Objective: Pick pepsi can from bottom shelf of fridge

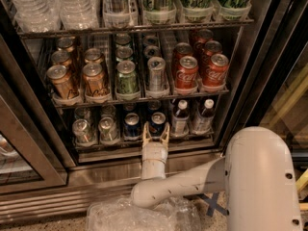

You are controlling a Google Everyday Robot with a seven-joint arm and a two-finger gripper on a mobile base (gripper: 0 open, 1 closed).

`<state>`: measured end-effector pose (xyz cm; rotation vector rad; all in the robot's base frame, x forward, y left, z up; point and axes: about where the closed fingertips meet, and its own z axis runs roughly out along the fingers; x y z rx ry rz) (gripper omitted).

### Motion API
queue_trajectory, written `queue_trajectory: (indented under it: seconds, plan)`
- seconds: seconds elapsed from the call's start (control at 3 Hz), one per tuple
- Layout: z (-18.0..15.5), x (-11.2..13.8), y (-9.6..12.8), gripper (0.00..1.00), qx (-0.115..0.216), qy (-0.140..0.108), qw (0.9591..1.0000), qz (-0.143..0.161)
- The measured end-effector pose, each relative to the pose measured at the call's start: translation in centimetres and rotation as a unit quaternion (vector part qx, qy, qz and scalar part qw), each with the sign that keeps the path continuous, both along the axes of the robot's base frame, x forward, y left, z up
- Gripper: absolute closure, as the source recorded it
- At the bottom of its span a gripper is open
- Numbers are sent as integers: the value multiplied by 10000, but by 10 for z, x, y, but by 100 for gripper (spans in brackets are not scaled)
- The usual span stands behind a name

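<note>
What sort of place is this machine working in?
Probably a shop or office pantry: a stainless-steel glass-door drinks cooler, its racks stocked with rows of red cola cans and clear water bottles. The gripper sits at the lowest rack, open, flanking a dark blue can.

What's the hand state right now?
Hand: open, fingers spread either side of the pepsi can at the front of the bottom shelf; holding nothing yet.
</note>
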<state>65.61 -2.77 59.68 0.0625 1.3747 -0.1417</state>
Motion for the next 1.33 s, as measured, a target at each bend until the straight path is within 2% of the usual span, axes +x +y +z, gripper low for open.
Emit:
queue_trajectory:
  seconds: [0.67,1.0,1.33]
  plan:
    - [-2,13,3,40,122,0,9999,-16]
    - [-2,16,4,58,132,-9,9999,-24]
    - [-2,16,4,82,131,-10,9999,-24]
